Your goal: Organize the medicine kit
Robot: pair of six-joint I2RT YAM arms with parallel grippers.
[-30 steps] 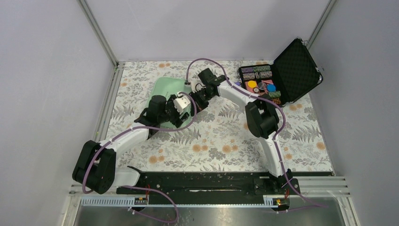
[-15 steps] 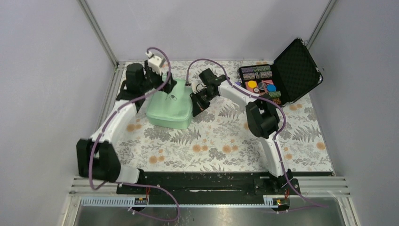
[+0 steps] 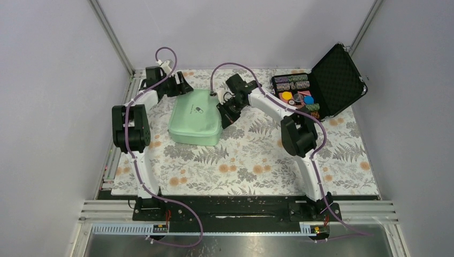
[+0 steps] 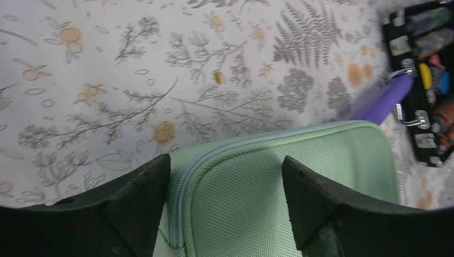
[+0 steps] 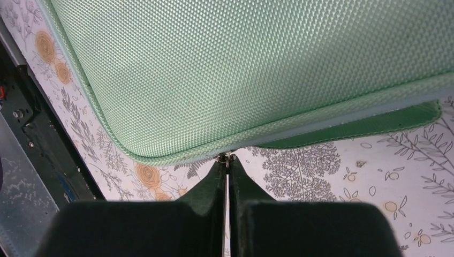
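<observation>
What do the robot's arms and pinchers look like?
The left arm and right arm are white tubes with chunky black joints. A purple cable runs along each. The left gripper and right gripper have two black, wedge-shaped fingers each.

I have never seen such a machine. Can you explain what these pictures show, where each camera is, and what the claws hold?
Two robot arms stand at the near edge of a flowered table. The wide picture is taken from above and behind them; the others from a camera on each wrist. On it lie a mint-green medicine kit, lid down, and an open black case of colourful pieces. The left claw is open over the kit's corner, empty. The right claw is shut, its tips at the kit's zipper edge.
</observation>
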